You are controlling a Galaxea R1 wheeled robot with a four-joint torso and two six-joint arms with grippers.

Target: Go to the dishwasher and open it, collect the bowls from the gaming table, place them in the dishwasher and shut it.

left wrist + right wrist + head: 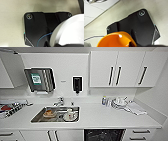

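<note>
The dishwasher sits under the white counter, right of the sink, and its dark interior with racks shows at the lower edge of the head view. An orange bowl hangs close over the pale floor, with my right gripper shut on its rim. A white round bowl looms large in the left wrist view, and my left gripper grips its edge. The gaming table is out of view.
A steel sink in the counter holds white dishes and an orange item below the tap. White dishes stand at the counter's right, a rack at its left. Wall cabinets hang above.
</note>
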